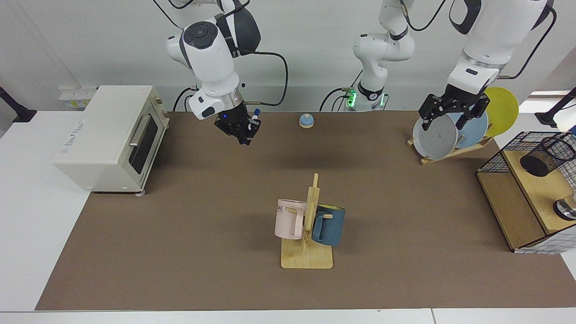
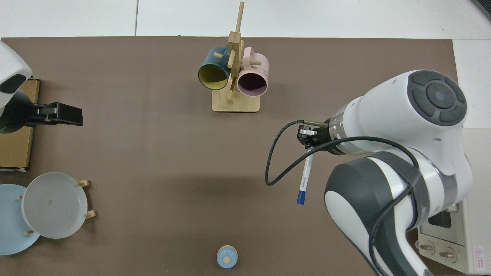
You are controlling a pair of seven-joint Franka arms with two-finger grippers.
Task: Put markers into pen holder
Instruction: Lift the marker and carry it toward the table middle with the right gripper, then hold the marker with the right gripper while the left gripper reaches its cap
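The right gripper (image 1: 244,130) hangs above the far left part of the desk (image 1: 189,234), closed on a marker (image 1: 254,115) whose blue end sticks up beside its fingers. To its left stands a white toaster oven (image 1: 105,137). The left gripper (image 1: 451,118) waits at far right, fingers spread before the plates (image 1: 438,137). The pen holder (image 1: 545,155) stands upright on the wire basket's wooden shelf (image 1: 535,193). Two mugs (image 1: 310,222) hang on a rack mid-desk.

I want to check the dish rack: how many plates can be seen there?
3, all on the wooden rack: a grey round plate in front, a light blue plate behind it, a yellow plate at the back. More may be hidden.
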